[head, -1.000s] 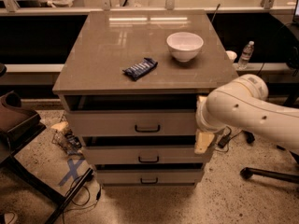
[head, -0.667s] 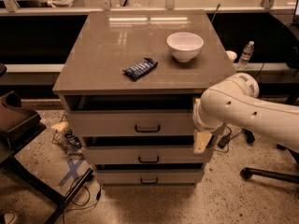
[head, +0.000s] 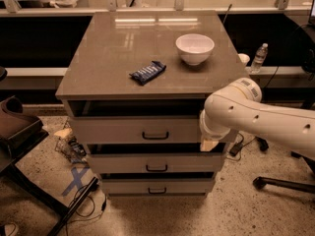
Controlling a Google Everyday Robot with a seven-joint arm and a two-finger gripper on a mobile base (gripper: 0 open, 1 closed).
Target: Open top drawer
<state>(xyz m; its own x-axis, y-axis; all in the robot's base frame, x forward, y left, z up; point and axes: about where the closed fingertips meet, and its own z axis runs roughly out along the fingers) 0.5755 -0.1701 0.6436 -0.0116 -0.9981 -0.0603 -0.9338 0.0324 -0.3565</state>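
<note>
Your gripper (head: 209, 144) hangs at the right end of the top drawer (head: 123, 130); you cannot tell its grip state. A dark gap shows above the drawer front. The brown cabinet top (head: 108, 43) carries a white bowl (head: 195, 48) and a blue snack packet (head: 147, 72). The speckled floor (head: 236, 215) has a blue tape cross (head: 75, 180). A water bottle (head: 258, 58) stands on the ledge to the right.

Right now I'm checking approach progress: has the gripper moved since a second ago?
Yes. The gripper, at the right end of the top drawer, has shifted slightly left, closer to the drawer's handle, which has stayed put.
</note>
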